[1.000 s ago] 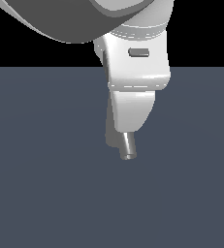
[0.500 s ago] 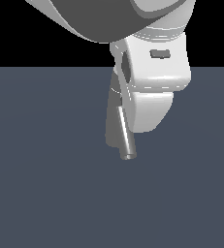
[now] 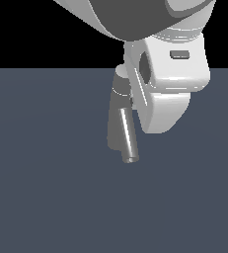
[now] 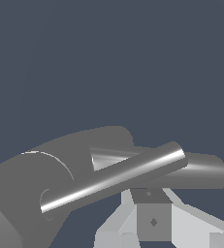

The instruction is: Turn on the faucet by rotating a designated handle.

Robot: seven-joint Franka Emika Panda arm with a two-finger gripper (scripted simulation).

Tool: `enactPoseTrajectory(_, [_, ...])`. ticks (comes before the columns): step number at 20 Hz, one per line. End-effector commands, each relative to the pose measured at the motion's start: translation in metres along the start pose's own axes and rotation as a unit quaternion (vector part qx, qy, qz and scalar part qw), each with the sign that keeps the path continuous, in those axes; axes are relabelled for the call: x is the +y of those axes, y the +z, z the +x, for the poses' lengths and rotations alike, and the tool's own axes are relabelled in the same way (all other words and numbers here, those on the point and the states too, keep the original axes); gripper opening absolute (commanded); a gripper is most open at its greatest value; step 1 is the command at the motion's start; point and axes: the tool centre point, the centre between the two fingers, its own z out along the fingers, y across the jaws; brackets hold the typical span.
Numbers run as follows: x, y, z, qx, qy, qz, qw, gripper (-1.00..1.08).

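The grey faucet stands in the middle of the exterior view, its slanted spout pointing down toward the camera. My white hand is right beside it on the exterior view's right and hides its fingers and the handle there. In the wrist view the thin bright handle sticks out sideways from the round cap, with the thicker spout behind it. My gripper appears shut on nothing, its fingertips close against the handle rod.
The faucet stands on a flat dark blue-grey floor. The bulky upper links of my arm fill the top of the exterior view.
My hand has moved toward the exterior view's right, uncovering the faucet's column and more of the spout. The faucet itself looks unmoved.
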Motion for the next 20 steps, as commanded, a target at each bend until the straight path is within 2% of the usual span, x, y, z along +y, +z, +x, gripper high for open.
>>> enactPoseTrajectory(1, [-0.003, 0.000, 0.009, 0.003, 0.004, 0.000, 1.0000, -1.00])
enactPoseTrajectory(20, [-0.037, -0.001, 0.075, 0.012, 0.018, -0.004, 0.9998, -1.00])
